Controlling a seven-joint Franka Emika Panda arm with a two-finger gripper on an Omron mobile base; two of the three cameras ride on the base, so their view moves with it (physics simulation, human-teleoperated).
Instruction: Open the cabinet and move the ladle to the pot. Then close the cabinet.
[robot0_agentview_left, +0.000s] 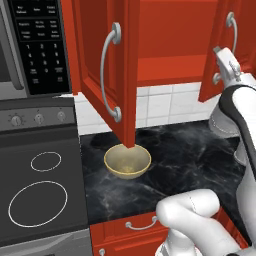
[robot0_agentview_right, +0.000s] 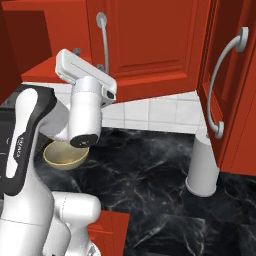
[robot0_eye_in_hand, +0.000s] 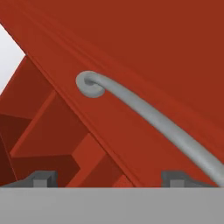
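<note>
Both cabinet (robot0_agentview_left: 165, 30) doors stood swung out, so the shelf was reachable. The gripper (robot0_eye_in_hand: 109, 177) hung up by the right door's handle (robot0_eye_in_hand: 148, 118), jaws wide and holding nothing. Couldn't spot the ladle or pot; only a bowl (robot0_agentview_left: 127, 161) and a white cylinder on the counter (robot0_agentview_left: 190, 155).

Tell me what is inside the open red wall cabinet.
Through the open doors of the cabinet, the left base view shows a bare red back wall and the shelf floor. No ladle shows there. The left door and the right door cover the interior's two sides.
</note>
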